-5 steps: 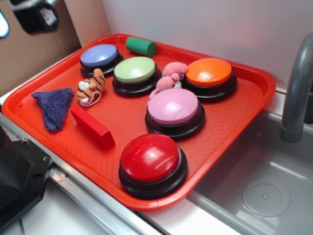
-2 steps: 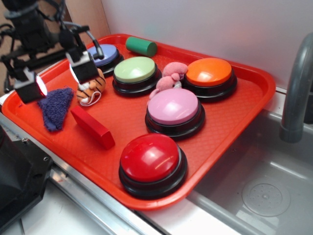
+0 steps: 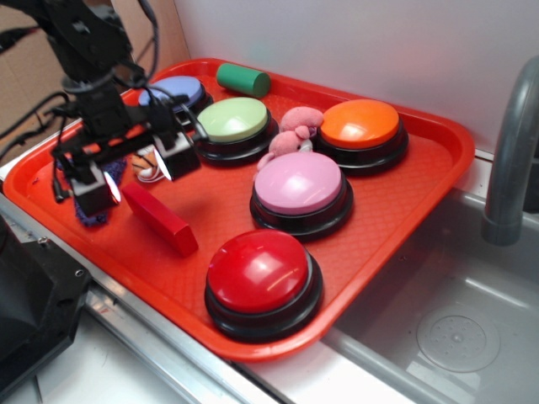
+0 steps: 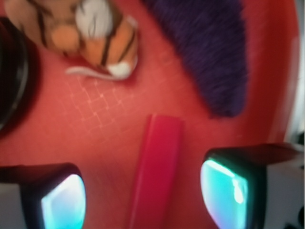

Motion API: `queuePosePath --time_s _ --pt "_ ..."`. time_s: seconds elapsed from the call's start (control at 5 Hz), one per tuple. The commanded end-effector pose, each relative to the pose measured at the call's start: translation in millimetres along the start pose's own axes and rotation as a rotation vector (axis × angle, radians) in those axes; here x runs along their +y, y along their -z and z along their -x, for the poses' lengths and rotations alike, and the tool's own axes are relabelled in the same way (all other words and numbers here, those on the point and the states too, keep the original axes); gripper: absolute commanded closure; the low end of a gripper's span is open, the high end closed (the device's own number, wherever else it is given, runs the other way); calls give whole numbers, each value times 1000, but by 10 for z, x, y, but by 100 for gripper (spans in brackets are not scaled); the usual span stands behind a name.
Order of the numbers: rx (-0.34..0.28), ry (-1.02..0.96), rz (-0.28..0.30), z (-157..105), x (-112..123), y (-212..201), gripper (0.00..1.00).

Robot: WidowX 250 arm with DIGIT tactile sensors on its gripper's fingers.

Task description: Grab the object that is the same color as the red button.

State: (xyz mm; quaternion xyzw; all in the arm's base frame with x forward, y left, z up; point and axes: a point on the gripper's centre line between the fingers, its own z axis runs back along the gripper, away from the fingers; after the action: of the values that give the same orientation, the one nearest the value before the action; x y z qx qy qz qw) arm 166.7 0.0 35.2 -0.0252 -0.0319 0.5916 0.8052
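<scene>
Red block [image 3: 160, 219]: plain, glossy, bar-shaped, long and narrow, same red as the red button [image 3: 263, 273]. It lies flat on the tray [image 3: 396, 210] near the tray's front-left edge, running diagonally, with the red button beside its near end at the front edge. In the wrist view the block [image 4: 156, 171] sits lengthwise between the two fingers, untouched, with tray showing on both sides.

Gripper [image 3: 135, 172]: jaws spread wide, holding nothing, poised over the block's far end.

Tray: orange-red plastic with a fine grid texture and raised rim. Also on it: pink button [image 3: 299, 185], orange button [image 3: 360, 124], green button [image 3: 232, 119], blue button [image 3: 177, 88] partly hidden by the arm, green cylinder [image 3: 242, 80] at the back edge, pink plush [image 3: 295, 130], tiger toy [image 4: 90, 33], purple cloth [image 4: 209, 52].

Surroundings: grey sink basin [image 3: 455, 328] and faucet [image 3: 509, 160] off the tray's right edge; white wall behind.
</scene>
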Motion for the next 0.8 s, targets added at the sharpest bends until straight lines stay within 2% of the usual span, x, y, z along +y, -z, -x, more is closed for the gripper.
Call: queuePosePath --time_s 0.0,0.2,0.4,0.6 --pt "25 -4 -27 4 -66 179 49" --pt "-2 8 -11 1 -73 130 100" --pt "-42 178 38 -27 -122 -107 100" --pt "-58 396 47 -50 -178 -416 100"
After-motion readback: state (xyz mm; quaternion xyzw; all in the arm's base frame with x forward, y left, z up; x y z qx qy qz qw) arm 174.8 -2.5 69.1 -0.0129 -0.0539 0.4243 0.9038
